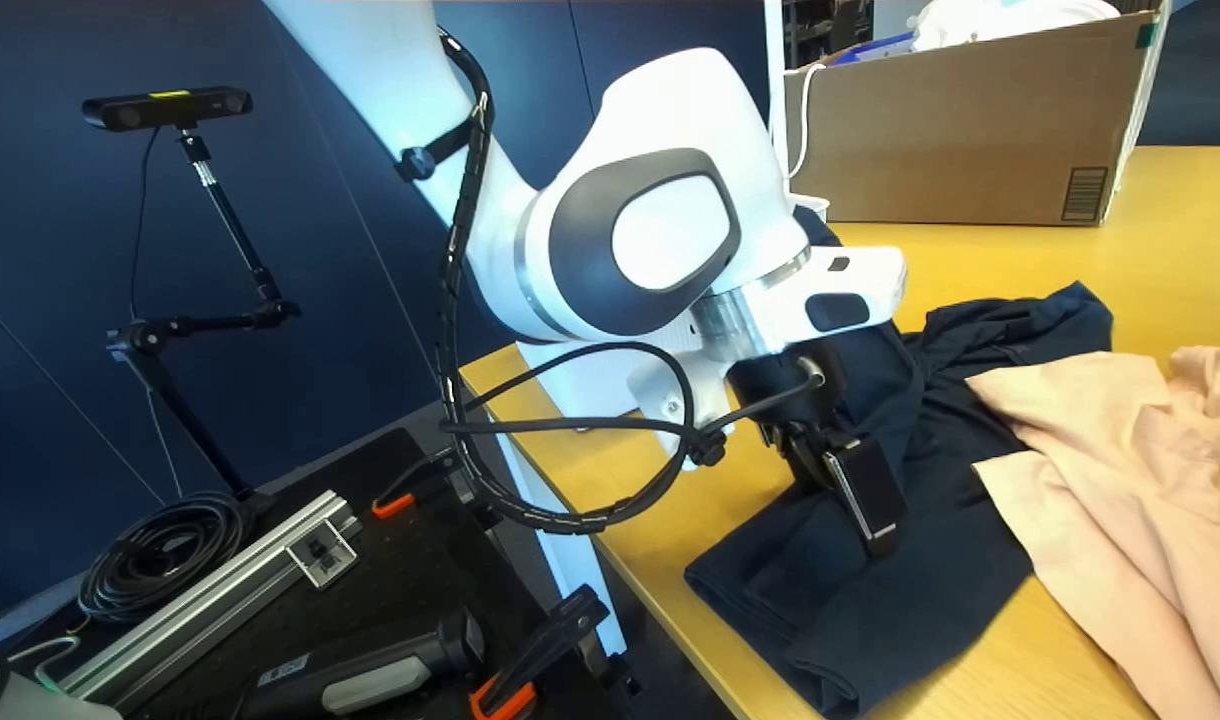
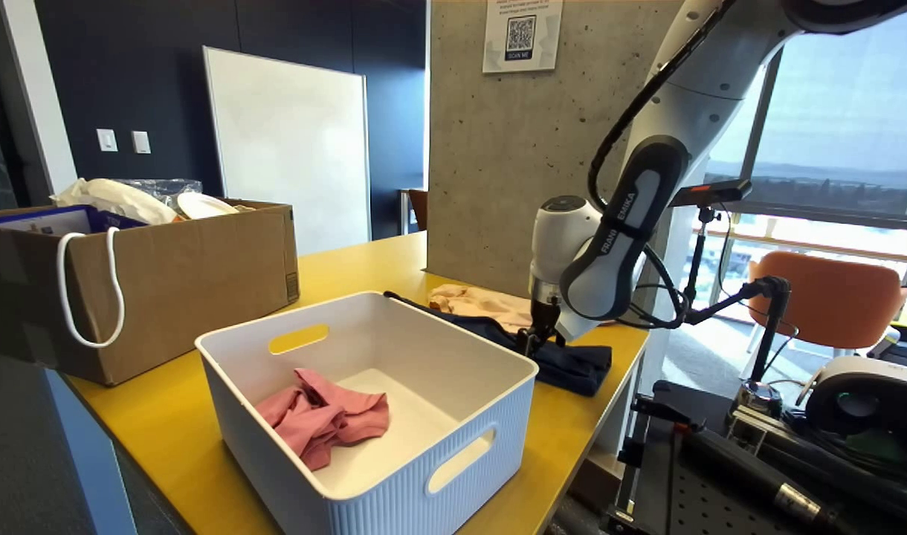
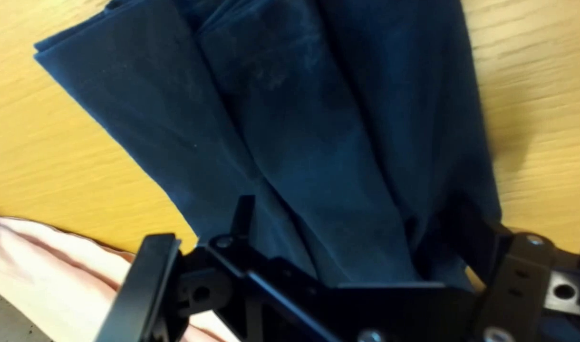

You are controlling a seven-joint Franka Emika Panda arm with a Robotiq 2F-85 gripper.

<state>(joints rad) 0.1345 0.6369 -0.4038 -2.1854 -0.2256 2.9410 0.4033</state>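
We see the arm (image 1: 380,80) slanting down, its wrist (image 1: 670,215) bent — the tool (image 3: 351,213) points downward, spread wide apart, close over the dark cloth (image 3: 294,133), which lies on the table (image 1: 1180,260) beside the peach cloth (image 1: 1140,480).

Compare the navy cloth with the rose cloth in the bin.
Place: navy cloth on the table, rose cloth inside the bin.
Pose: navy cloth in long folds, rose cloth bunched up.
Gripper: open at the navy cloth, away from the rose cloth.
Shared: both are creased fabric.
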